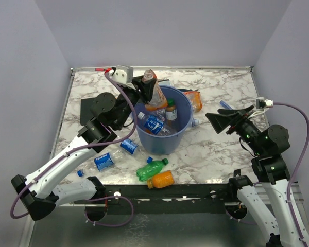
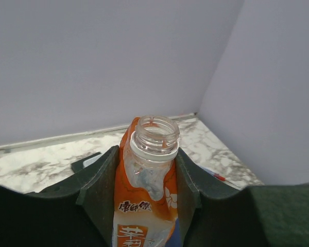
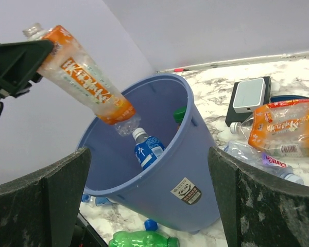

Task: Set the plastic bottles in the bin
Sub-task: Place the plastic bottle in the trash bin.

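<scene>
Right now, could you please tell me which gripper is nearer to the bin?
Left. The left gripper holds a bottle right over the bin's far rim. The right gripper hangs open off to the bin's right, above the table, clear of it.

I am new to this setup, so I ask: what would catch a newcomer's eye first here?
The left gripper holds an uncapped orange-labelled bottle tilted above the blue bin at the middle of the table. A green bottle and an orange bottle lie near the front edge, and the right gripper stands open beside the bin.
</scene>
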